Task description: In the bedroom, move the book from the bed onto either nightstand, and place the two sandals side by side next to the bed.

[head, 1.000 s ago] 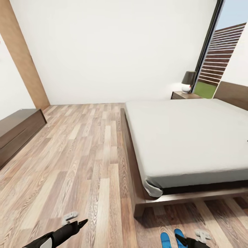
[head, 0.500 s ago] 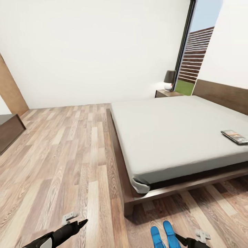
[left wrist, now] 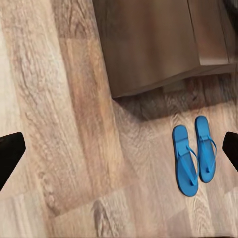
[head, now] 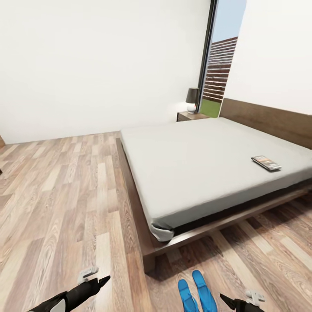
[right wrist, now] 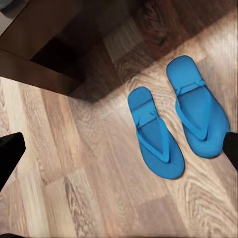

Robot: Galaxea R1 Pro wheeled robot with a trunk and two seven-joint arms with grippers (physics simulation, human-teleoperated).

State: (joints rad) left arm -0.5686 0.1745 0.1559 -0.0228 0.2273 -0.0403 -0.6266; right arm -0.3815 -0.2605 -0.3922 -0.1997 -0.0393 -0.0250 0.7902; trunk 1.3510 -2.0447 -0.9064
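Head view: a white-walled bedroom with a wood-plank floor. The bed [head: 208, 169], low, dark-framed, with a bare off-white mattress, runs away from the robot toward the right. The book [head: 266, 162] lies flat on the mattress near its right edge, well ahead and to the right. Its long axis runs roughly parallel to the headboard, so the right arm looks the nearer one for it (a judgement). A nightstand [head: 190, 115] with a lamp [head: 192, 99] stands beyond the bed's far corner. The two blue sandals [head: 197, 294] lie side by side on the floor, just off the bed's near corner. Left gripper [left wrist: 119, 148] and right gripper [right wrist: 119, 148] both hover empty above the floor, fingers spread wide. Right wrist view: the sandals sit almost under the right gripper.
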